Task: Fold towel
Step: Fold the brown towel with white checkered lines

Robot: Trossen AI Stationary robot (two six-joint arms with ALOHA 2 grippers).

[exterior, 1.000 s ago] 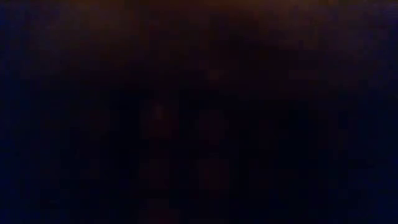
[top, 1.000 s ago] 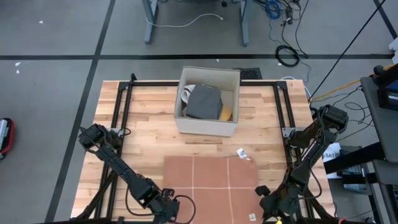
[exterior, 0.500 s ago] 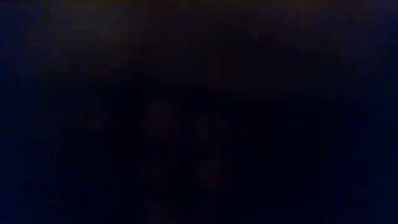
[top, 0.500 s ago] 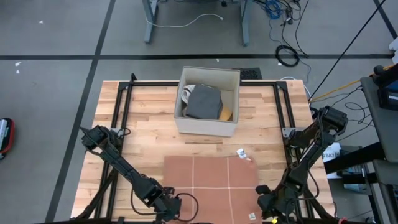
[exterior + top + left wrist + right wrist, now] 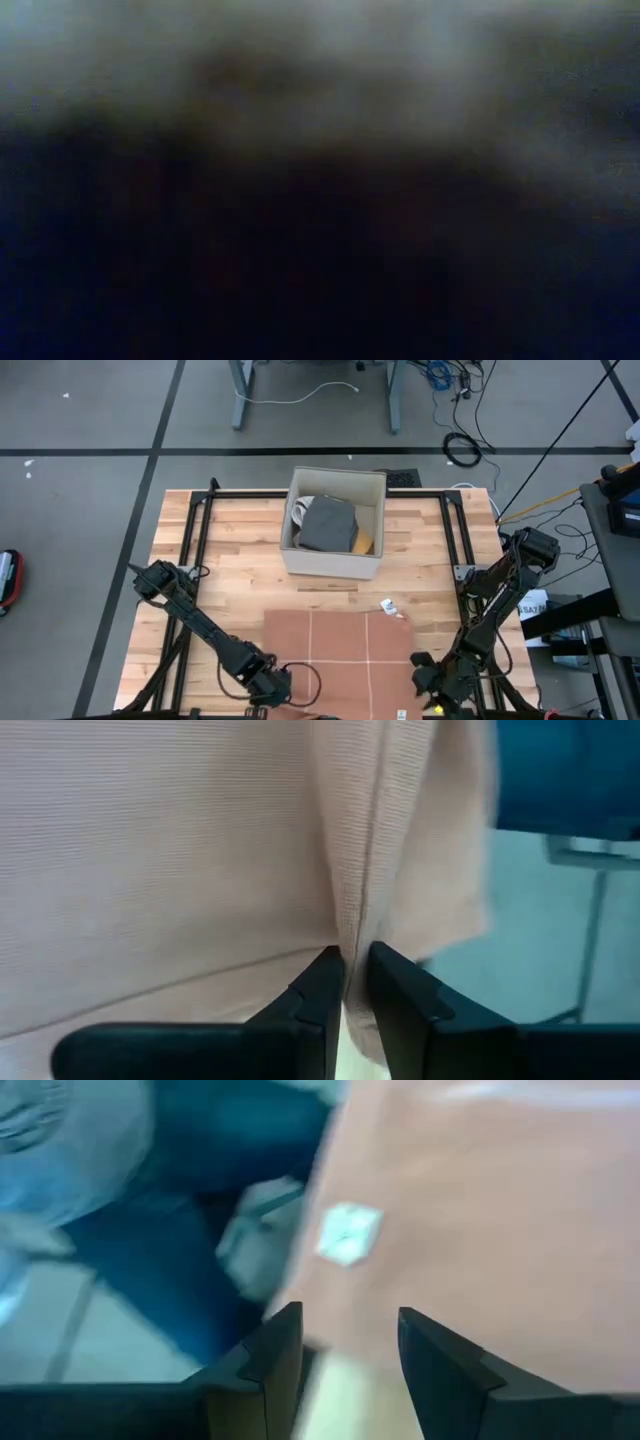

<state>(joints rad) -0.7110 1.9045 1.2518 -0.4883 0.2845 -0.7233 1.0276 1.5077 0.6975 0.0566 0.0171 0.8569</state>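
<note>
A pinkish-brown towel (image 5: 340, 650) lies flat on the wooden table, and its near edge reaches the table's near edge. My left gripper (image 5: 283, 696) is at the towel's near left corner, shut on a raised ridge of cloth (image 5: 360, 870). My right gripper (image 5: 414, 698) stands open at the near right corner, its fingers (image 5: 275, 1360) just short of the towel's white label (image 5: 350, 1232). I cannot tell whether it touches the cloth. The low view is a dark blur. My left gripper pinches a narrow upright fold of the towel (image 5: 356, 942) between its two fingertips, at the near left corner. The fingers slant down onto it from the table's left. The cloth beside the fold (image 5: 150, 870) lies spread and smooth.
A white box (image 5: 330, 565) holding grey cloth (image 5: 328, 525) stands at the far middle of the table. Black frame rails (image 5: 190, 540) run along both sides. A small white tag (image 5: 388, 605) lies at the towel's far right corner.
My left gripper has gone a little toward the table's far side, onto the towel's near left corner. The towel has stayed flat where it lies.
</note>
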